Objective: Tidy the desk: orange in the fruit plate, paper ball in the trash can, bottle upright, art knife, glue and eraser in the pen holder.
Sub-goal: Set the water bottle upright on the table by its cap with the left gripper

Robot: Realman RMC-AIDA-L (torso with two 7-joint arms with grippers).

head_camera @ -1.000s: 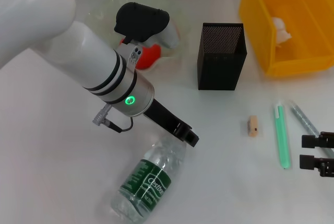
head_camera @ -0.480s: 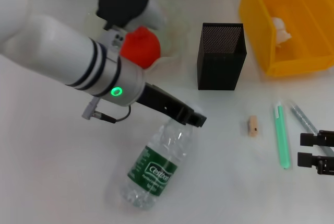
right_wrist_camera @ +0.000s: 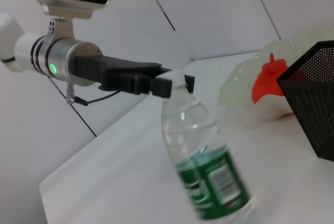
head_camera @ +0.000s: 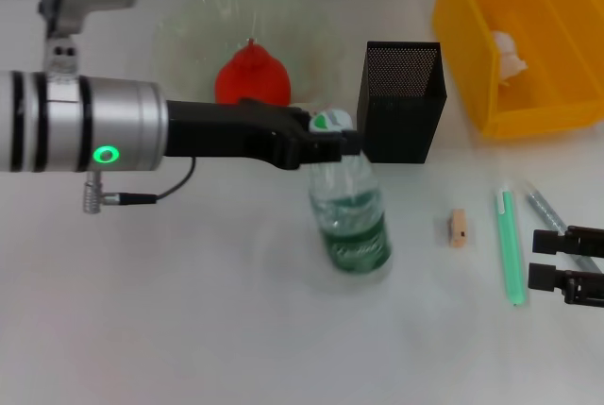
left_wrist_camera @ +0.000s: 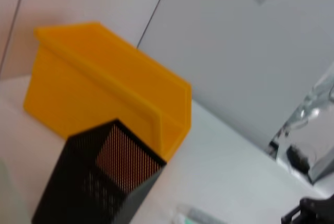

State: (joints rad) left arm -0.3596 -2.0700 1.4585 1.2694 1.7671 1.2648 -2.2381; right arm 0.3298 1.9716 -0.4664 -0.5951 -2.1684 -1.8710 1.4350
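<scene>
My left gripper (head_camera: 330, 143) is shut on the neck of the bottle (head_camera: 351, 211), just under its cap. The bottle stands almost upright on the table in front of the pen holder (head_camera: 401, 101). The right wrist view shows the bottle (right_wrist_camera: 206, 172) leaning slightly in the left gripper (right_wrist_camera: 168, 84). The orange (head_camera: 252, 75) sits in the fruit plate (head_camera: 184, 32). The paper ball (head_camera: 510, 54) lies in the trash can (head_camera: 472, 18). The eraser (head_camera: 458, 228) lies on the table. My right gripper (head_camera: 566, 268) is open at the right edge.
A green pen-shaped stick (head_camera: 510, 246) and a greyish clear stick (head_camera: 547, 216) lie between the eraser and my right gripper. The left wrist view shows the pen holder (left_wrist_camera: 94, 182) and the trash can (left_wrist_camera: 104, 83) close behind it.
The bottle lay on its side at the front. My left gripper has lifted it by the neck and swung it right until it stands. The arm no longer covers the orange.
</scene>
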